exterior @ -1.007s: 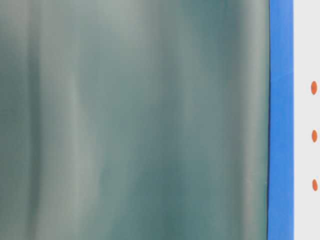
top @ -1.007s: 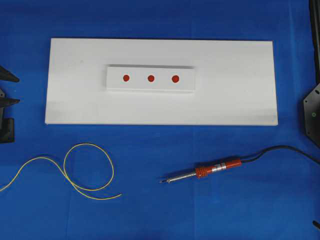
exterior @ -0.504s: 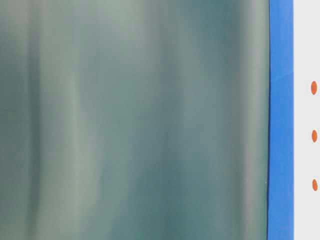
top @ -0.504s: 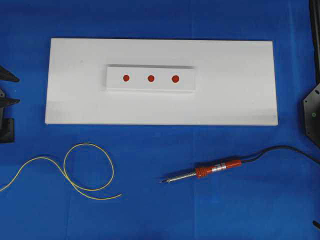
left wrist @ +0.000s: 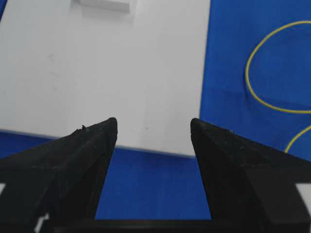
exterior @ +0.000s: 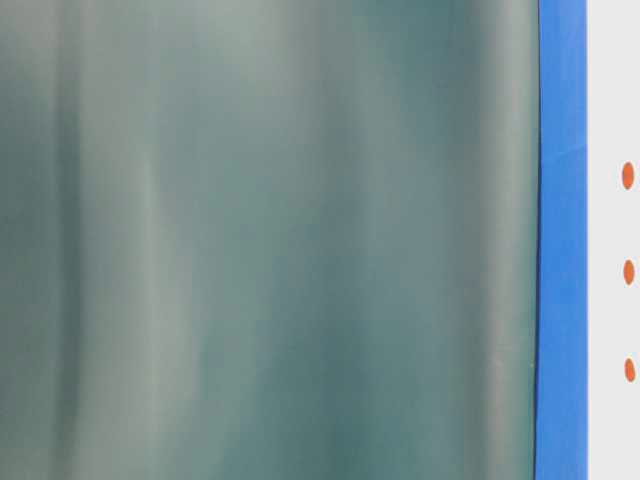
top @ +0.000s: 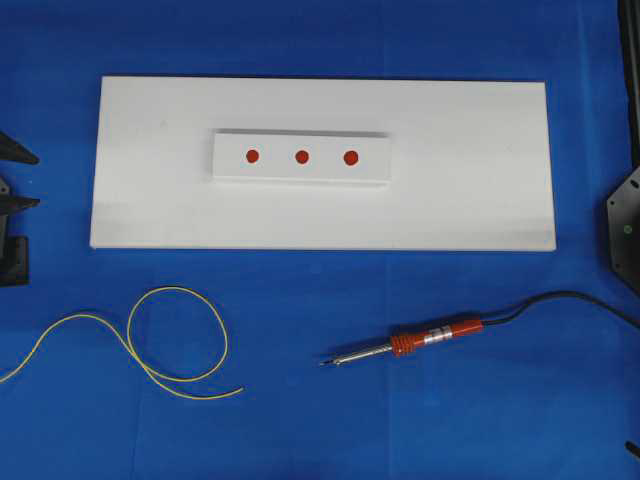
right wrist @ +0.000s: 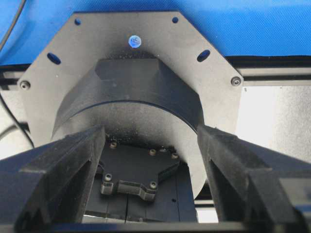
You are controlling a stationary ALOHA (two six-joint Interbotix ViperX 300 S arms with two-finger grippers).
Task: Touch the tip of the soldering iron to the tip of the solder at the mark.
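Overhead view: the solder (top: 178, 340) and soldering iron (top: 420, 340) lie apart on the tabletop (top: 320, 420). Both my jaws stand apart, empty.

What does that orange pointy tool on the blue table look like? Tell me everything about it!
The soldering iron lies flat on the blue cloth, in front of the white board. It has an orange handle with a silvery band, then a thin metal shaft ending in a dark pointed tip that aims left, toward the yellow solder, well apart from it. A black cord runs off its right end. No hand touches it.
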